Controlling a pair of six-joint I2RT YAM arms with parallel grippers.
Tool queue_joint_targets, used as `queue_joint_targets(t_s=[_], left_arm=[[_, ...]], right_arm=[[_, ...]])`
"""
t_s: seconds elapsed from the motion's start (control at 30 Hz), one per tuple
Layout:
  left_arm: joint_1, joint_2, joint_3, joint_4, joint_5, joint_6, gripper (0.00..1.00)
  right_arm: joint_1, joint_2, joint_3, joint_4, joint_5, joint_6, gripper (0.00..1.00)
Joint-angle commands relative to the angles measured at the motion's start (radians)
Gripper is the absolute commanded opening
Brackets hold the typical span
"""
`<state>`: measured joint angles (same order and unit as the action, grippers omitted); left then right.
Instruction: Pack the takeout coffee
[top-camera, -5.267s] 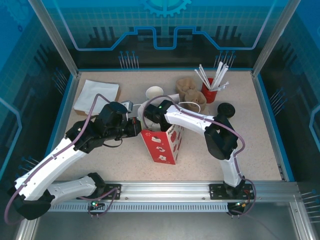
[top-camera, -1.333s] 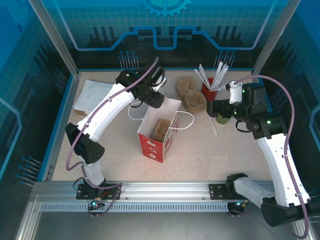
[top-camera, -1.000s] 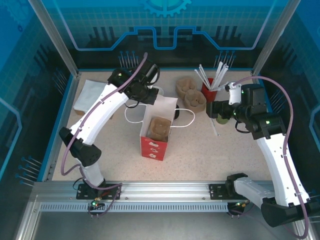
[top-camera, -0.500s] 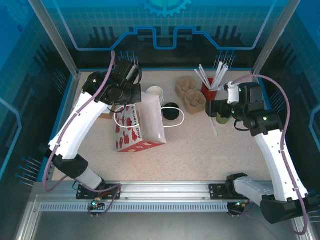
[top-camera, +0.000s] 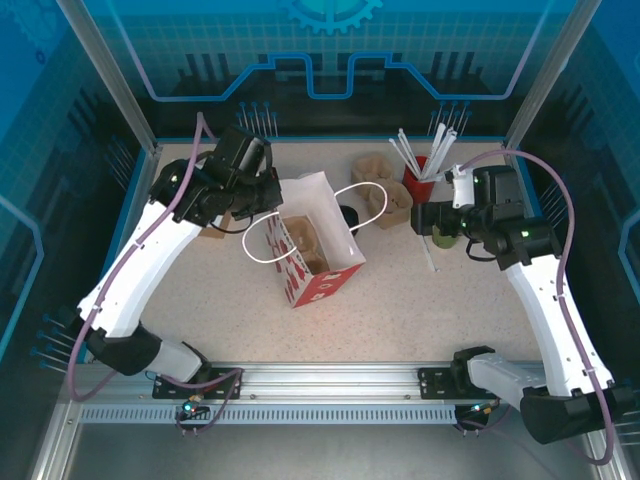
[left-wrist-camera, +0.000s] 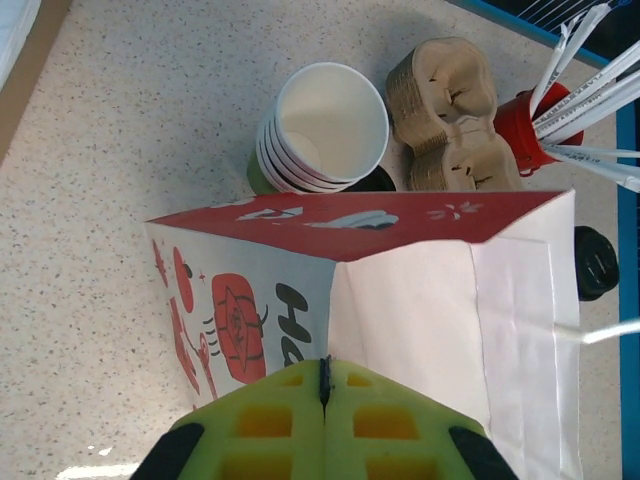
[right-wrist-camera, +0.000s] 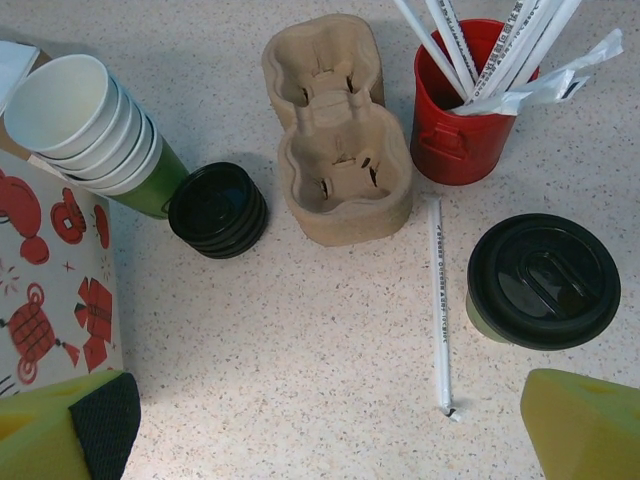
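Observation:
The takeout coffee (right-wrist-camera: 541, 281), an olive-green cup with a black lid, stands upright on the table right of centre (top-camera: 446, 236). My right gripper (right-wrist-camera: 325, 440) hovers open just above and left of it (top-camera: 431, 222). The cup sits close to its right finger (right-wrist-camera: 588, 425), apart from it. The red-and-white paper bag (top-camera: 326, 284) stands tilted mid-table with its mouth open. A brown cardboard carrier (top-camera: 304, 240) lies inside it. My left gripper (left-wrist-camera: 325, 378) is shut on the bag's upper edge (top-camera: 258, 192), over the bag's white inner wall (left-wrist-camera: 420, 320).
Behind the bag are a stack of white-rimmed cups (left-wrist-camera: 326, 130), a stack of black lids (right-wrist-camera: 217, 208) and a cardboard carrier (right-wrist-camera: 340, 150). A red cup of straws (right-wrist-camera: 462, 120) stands behind the coffee, with one loose straw (right-wrist-camera: 438, 300) lying beside it.
My left arm has swung the held bag to the right and turned it, so its open mouth and the carrier inside show again. The right arm has moved up and across from the bag to the coffee.

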<state>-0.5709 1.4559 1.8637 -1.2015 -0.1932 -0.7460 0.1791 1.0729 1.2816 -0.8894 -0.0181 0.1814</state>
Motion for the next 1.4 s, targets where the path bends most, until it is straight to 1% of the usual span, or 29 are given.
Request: queue_joint_targets(t_s=[0.0,0.03,0.13,0.2,0.27,0.3,0.4,0.5,0.6,0.77,0.93,1.07,1.17,1.2,1.27,1.37], left_arm=[[0.020,-0.015,-0.084,0.079,0.055,-0.052,0.00],[0.028,-0.018,-0.113,0.091,0.070,-0.052,0.03],[0.054,-0.036,-0.187,0.105,0.083,-0.040,0.22],[0.074,-0.052,-0.207,0.097,0.084,-0.010,0.33],[0.086,-0.061,-0.197,0.077,0.086,0.043,0.42],[0.088,-0.063,-0.179,0.060,0.082,0.080,0.45],[0.090,-0.046,-0.099,-0.018,0.044,0.197,0.57],[0.089,-0.011,-0.012,-0.115,-0.011,0.288,0.65],[0.091,0.017,0.041,-0.175,-0.059,0.357,0.70],[0.103,0.064,0.042,-0.126,-0.019,0.548,0.81],[0.133,0.172,0.094,-0.135,0.023,0.736,0.86],[0.158,0.247,0.133,-0.154,0.020,0.827,0.86],[0.167,0.289,0.152,-0.147,0.023,0.879,0.85],[0.169,0.306,0.162,-0.143,0.021,0.891,0.83],[0.169,0.331,0.181,-0.144,0.020,0.909,0.76],[0.169,0.361,0.211,-0.149,0.022,0.918,0.60]], right_arm=[[-0.017,0.007,-0.005,0.007,0.007,-0.015,1.00],[-0.018,0.007,-0.007,0.007,0.008,-0.015,1.00],[-0.018,0.007,-0.008,0.000,0.015,-0.023,1.00],[-0.019,0.007,-0.005,-0.009,0.021,-0.029,1.00],[-0.019,0.005,-0.002,-0.012,0.026,-0.037,1.00],[-0.019,0.005,0.001,-0.015,0.030,-0.039,1.00],[-0.019,0.004,0.004,-0.020,0.033,-0.047,1.00],[-0.018,0.002,0.004,-0.026,0.032,-0.049,1.00],[-0.018,-0.002,0.001,-0.030,0.030,-0.053,1.00],[-0.019,-0.007,-0.005,-0.031,0.026,-0.063,1.00],[-0.018,-0.008,-0.002,-0.036,0.015,-0.077,1.00],[-0.019,-0.017,-0.002,-0.043,0.015,-0.097,1.00],[-0.019,-0.024,-0.005,-0.045,0.010,-0.110,1.00],[-0.019,-0.025,-0.005,-0.046,0.007,-0.114,1.00],[-0.018,-0.022,-0.005,-0.050,0.007,-0.119,1.00],[-0.021,-0.018,-0.007,-0.056,0.006,-0.126,1.00]])
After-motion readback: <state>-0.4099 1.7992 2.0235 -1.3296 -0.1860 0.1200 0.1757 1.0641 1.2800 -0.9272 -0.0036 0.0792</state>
